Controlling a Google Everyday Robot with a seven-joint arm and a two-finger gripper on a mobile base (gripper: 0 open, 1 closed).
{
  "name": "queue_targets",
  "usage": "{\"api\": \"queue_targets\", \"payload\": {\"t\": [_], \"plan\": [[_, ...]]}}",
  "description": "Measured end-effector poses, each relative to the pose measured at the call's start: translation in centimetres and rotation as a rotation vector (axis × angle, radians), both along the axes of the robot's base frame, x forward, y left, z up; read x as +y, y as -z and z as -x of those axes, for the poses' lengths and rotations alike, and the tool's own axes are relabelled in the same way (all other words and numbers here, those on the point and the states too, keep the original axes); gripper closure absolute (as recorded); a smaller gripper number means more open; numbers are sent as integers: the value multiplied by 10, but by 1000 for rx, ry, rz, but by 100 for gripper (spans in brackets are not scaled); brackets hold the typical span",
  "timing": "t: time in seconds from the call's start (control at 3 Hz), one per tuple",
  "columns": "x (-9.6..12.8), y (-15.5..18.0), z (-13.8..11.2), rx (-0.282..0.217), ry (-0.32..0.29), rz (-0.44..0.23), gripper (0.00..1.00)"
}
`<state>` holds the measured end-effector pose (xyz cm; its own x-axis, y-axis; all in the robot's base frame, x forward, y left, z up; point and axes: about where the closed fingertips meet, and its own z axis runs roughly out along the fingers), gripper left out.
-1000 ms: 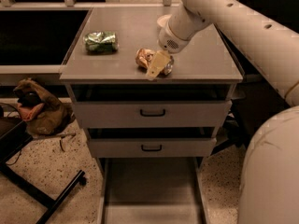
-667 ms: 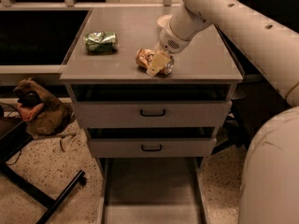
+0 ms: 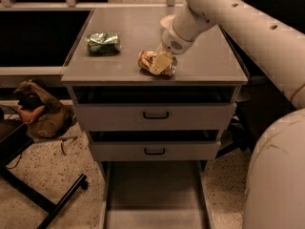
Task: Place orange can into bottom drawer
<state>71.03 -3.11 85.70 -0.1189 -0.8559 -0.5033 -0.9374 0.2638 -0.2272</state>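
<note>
The orange can (image 3: 146, 58) lies on its side on the grey cabinet top (image 3: 205, 61), near the front edge and a little right of centre. My gripper (image 3: 162, 62) comes down from the upper right and sits right on the can, covering its right part. The can rests on the top and is not lifted. The bottom drawer (image 3: 155, 194) is pulled out below the cabinet front, a long flat grey tray with nothing in it.
A crushed green can (image 3: 103, 42) lies at the top's left. A pale bowl (image 3: 167, 20) peeks out behind my arm. Two shallower drawers with black handles (image 3: 156, 115) are shut. A brown bag (image 3: 40, 111) and black chair legs (image 3: 43, 199) are on the floor at left.
My gripper has closed most of the way at the can, and the can stays in the same place on the top.
</note>
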Motion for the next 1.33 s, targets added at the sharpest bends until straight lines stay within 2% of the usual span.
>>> {"api": "queue_targets", "payload": {"t": [0.33, 1.0, 1.33], "plan": [[-2, -7, 15, -9, 2, 8, 100], [-14, -9, 78, 6, 31, -1, 100], [-20, 3, 105, 18, 42, -23, 100]]}}
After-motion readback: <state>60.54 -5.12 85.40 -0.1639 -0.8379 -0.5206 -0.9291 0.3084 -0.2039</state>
